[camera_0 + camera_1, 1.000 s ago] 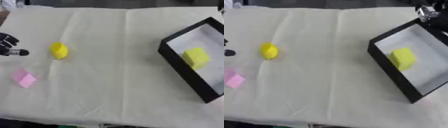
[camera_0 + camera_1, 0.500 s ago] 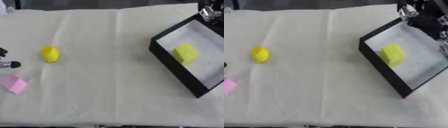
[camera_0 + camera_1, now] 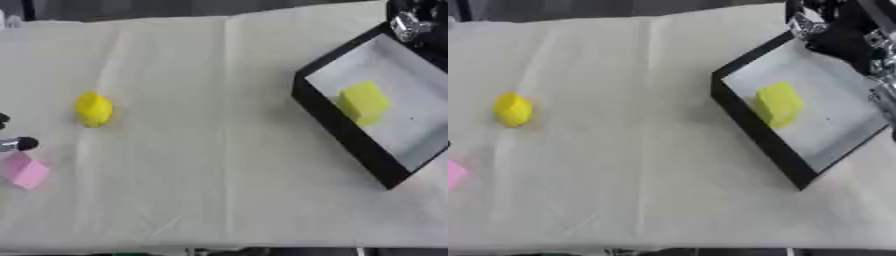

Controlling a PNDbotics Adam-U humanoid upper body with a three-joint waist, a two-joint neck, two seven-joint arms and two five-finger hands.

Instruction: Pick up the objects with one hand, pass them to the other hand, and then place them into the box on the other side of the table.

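A yellow rounded object [image 3: 94, 109] lies on the cream cloth at the left. A pink block [image 3: 27, 171] lies nearer, by the left edge. Just above the pink block, a small part of my left hand [image 3: 19, 144] shows at the picture's left edge, apart from both objects. The black box [image 3: 750, 131] with a white floor sits tilted at the right, and a yellow-green block [image 3: 778, 104] rests inside it. My right hand [image 3: 837, 31], black with silver parts, hangs over the box's far corner with nothing visible in it.
The cream cloth [image 3: 210, 165] covers the whole table, with a crease running front to back near the middle. The table's front edge runs along the bottom of both views. A dark strip lies beyond the far edge.
The whole picture has shifted left, so the camera has turned right. My right hand has come further into view over the box's far corner. The objects on the cloth have not moved.
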